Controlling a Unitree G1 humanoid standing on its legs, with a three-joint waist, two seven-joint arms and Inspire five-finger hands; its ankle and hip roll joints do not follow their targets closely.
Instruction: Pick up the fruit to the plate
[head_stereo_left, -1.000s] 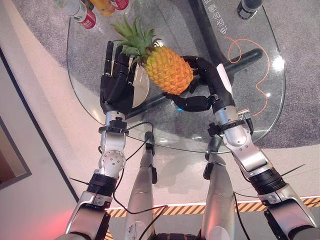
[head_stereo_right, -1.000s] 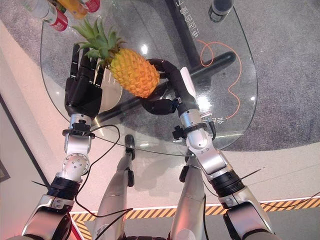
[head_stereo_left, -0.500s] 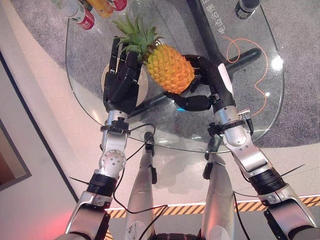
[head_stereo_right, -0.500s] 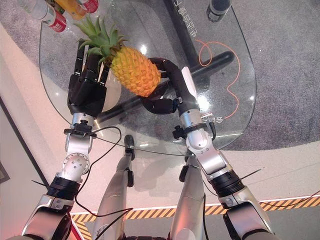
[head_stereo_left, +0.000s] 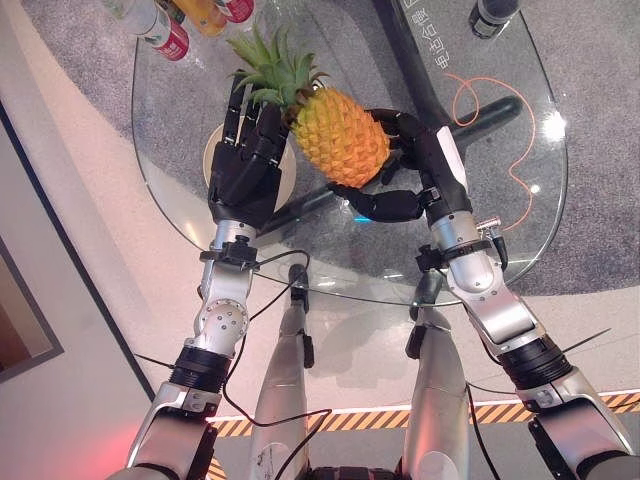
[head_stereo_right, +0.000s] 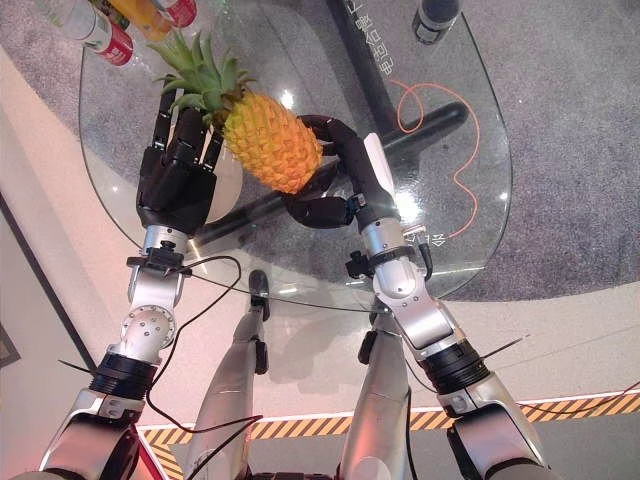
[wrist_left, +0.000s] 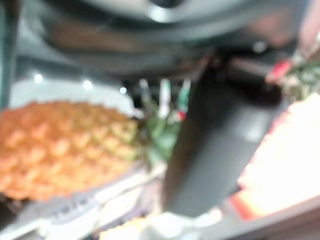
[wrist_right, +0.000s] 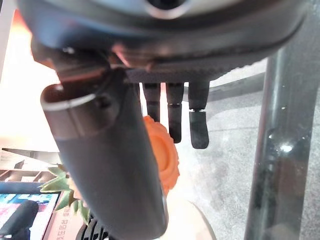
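1. Now my left hand (head_stereo_left: 245, 165) has shifted only slightly since a second ago: it was already beside the pineapple, and its straight fingertips reach up beside the leafy crown (head_stereo_left: 268, 68).
2. My right hand (head_stereo_left: 405, 170) has barely moved. Its fingers curl round the far side of the pineapple and its thumb hooks under the near end, so the fruit is held in that hand, tilted, crown toward the table's far-left edge.
3. My left hand is open, fingers straight and spread, palm turned toward the fruit. I cannot tell whether it touches the pineapple or just stands beside it.
4. I judge this as a two-hand steadying: the left hand being close by means the heavy fruit can be guided down instead of dropped from a one-sided hold.
5. The plate lies on the glass table (head_stereo_left: 480, 240) near its left edge, partly hidden under my left hand. What I see of it is bare, and nothing rests on it yet.
6. The pineapple hangs over the plate's right edge, above it rather than on it, so the task is not finished; the fruit must move a little further left and be lowered.
7. Bottles (head_stereo_left: 172, 38) stand at the table's far-left edge, well apart from my hands. An orange cable (head_stereo_left: 490, 110) loops near the far-right edge.
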